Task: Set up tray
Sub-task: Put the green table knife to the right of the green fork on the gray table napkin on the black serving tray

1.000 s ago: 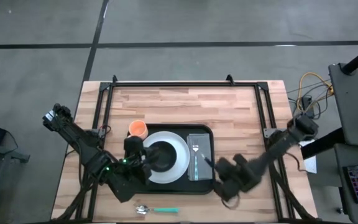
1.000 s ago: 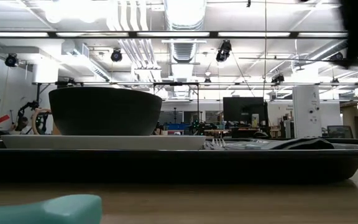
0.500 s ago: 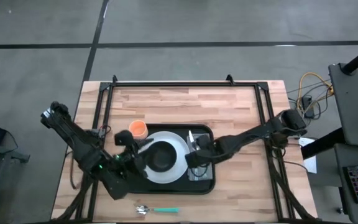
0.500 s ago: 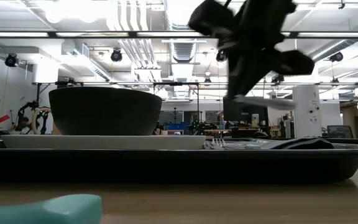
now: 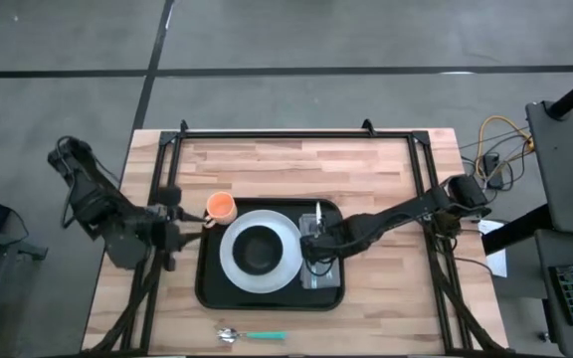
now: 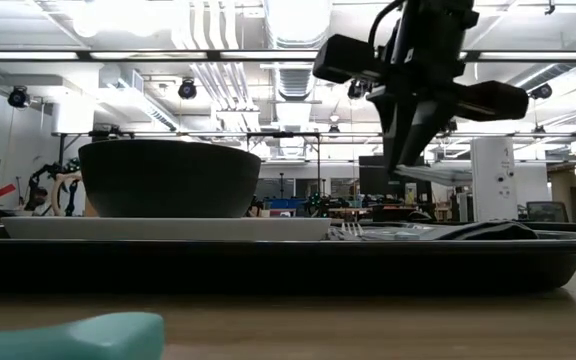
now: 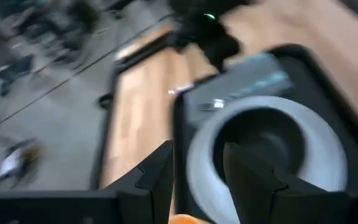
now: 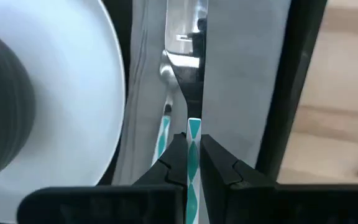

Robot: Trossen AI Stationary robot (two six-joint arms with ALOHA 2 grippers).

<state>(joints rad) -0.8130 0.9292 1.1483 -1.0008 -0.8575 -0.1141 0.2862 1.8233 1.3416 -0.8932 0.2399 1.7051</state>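
Observation:
The black tray [image 5: 207,283] lies mid-table and carries a white plate [image 5: 288,261] with a dark bowl [image 5: 258,249] on it. A grey napkin [image 5: 328,268] with a fork [image 8: 163,134] on it lies along the tray's right side. My right gripper [image 5: 313,244] hovers over the napkin, shut on a knife [image 6: 446,171]. Left of the tray, beside an orange cup [image 5: 221,206], my left gripper [image 5: 185,221] is open and holds nothing. My right gripper [image 8: 193,155] pinches the knife's teal-and-white handle [image 8: 193,132] between its two fingers, coming from above and pointing down. The knife is held level, lifted clear above the napkin [image 8: 241,74], with its blade [image 8: 182,25] pointing toward the table's far edge.
A spoon with a teal handle [image 5: 252,336] lies on the wood near the table's near edge, in front of the tray. A black frame [image 5: 296,134] runs around the table's far and side edges. Bare wood lies beyond the tray's far side.
My right gripper has swung from beyond the tray's near right corner toward the left and far side, carrying the knife over the napkin. My left gripper has drawn back from the bowl and plate toward the table's left edge, ending beside the orange cup.

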